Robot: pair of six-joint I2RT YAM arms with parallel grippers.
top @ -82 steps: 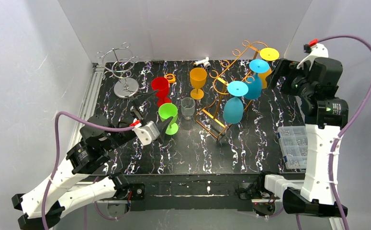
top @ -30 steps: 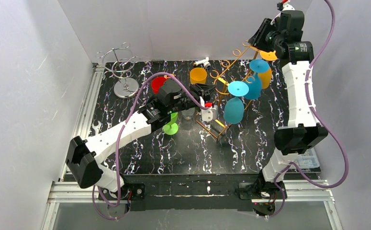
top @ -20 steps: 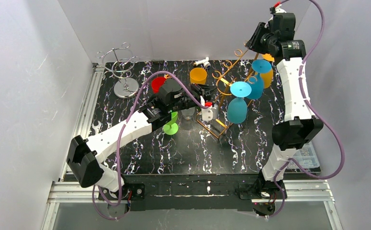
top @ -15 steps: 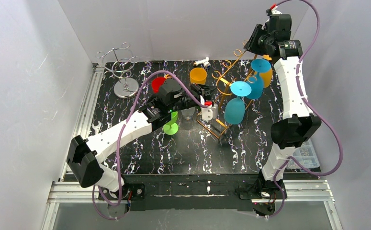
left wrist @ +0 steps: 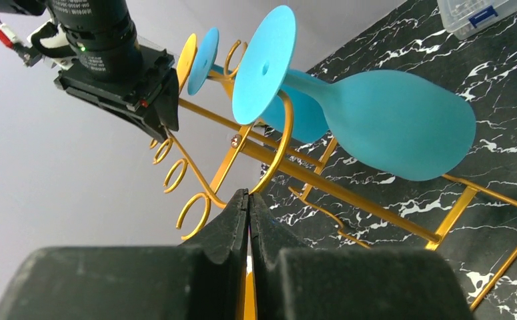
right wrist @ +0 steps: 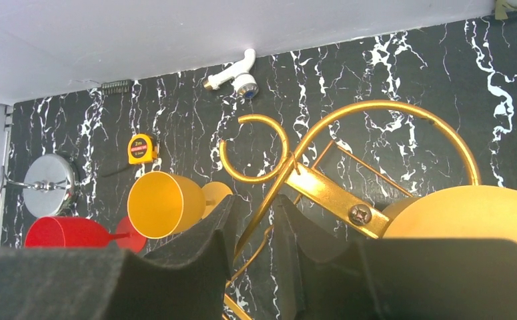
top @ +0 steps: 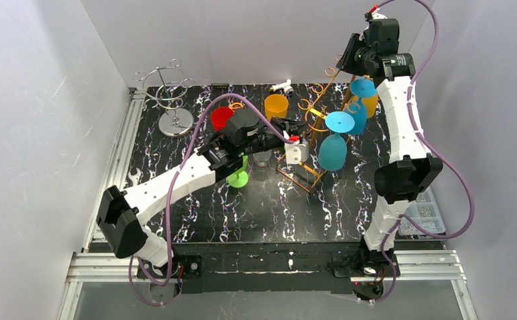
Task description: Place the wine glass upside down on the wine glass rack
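Note:
The gold wire wine glass rack (top: 302,180) stands mid-table. Two teal glasses (top: 332,152) and a yellow one (top: 370,103) hang on it upside down. My left gripper (top: 302,130) is shut on a wire of the rack (left wrist: 349,193), gold showing between its fingertips (left wrist: 247,193). My right gripper (top: 344,60) is at the rack's far top end. Its jaws (right wrist: 252,207) stand apart astride a thin gold wire (right wrist: 322,190), with a gap beside it. Neither gripper holds a wine glass. Orange (top: 276,105), red (top: 221,118), green (top: 237,177) and clear (top: 262,158) glasses stand upright on the table.
A silver wire stand (top: 169,100) is at the back left. A yellow tape measure (right wrist: 141,148) and a white fitting (right wrist: 239,77) lie near the back wall. A clear parts box (top: 429,200) sits at the right edge, behind the right arm.
The left gripper has shut on the rack wire and shifted right. The right arm has moved left at the rack's top. The rack and its hanging glasses have shifted slightly.

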